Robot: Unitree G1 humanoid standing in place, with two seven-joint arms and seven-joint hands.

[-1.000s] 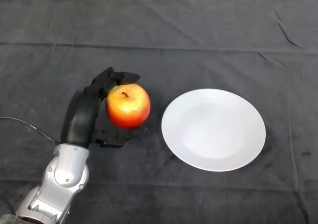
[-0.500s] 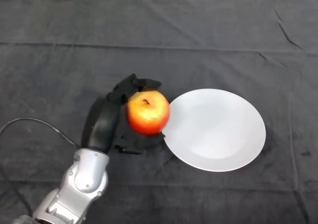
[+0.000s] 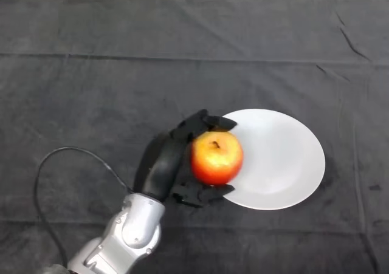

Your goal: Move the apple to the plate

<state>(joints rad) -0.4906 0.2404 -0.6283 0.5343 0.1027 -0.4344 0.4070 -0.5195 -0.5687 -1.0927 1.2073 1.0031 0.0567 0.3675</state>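
A red and yellow apple (image 3: 216,158) is held in my left hand (image 3: 171,158), whose fingers curl round its far side and whose thumb sits at its near side. The apple is over the left rim of a white round plate (image 3: 281,158) that lies on the dark cloth right of centre. The hand covers the plate's left edge. I cannot tell whether the apple touches the plate.
The silver-grey forearm (image 3: 130,231) comes in from the lower left. The table is covered by a dark cloth (image 3: 182,55) with a few creases; its far edge runs along the top of the view.
My hand has carried the apple to the right, from left of the plate to over the plate's left rim. The plate has not moved.
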